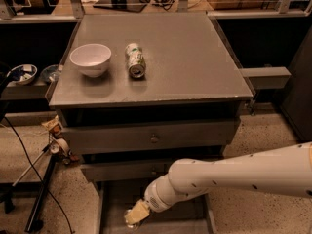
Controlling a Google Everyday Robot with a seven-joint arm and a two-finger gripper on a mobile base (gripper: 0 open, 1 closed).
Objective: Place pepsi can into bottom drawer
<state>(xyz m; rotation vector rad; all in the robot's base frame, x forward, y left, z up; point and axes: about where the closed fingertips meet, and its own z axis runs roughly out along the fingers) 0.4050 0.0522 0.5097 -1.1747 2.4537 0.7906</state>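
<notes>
My gripper (135,214) is low over the open bottom drawer (113,199), a grey tray pulled out at the foot of the grey cabinet (195,62). My white arm (229,177) reaches in from the right and covers much of the drawer. The pepsi can's silver end shows at the gripper's fingers; I cannot tell whether the gripper holds it.
A green-and-white can (135,60) lies on its side on the cabinet top beside a white bowl (90,58). Two upper drawers with small knobs (154,139) are closed. A stand leg and cables (41,199) are on the floor at the left.
</notes>
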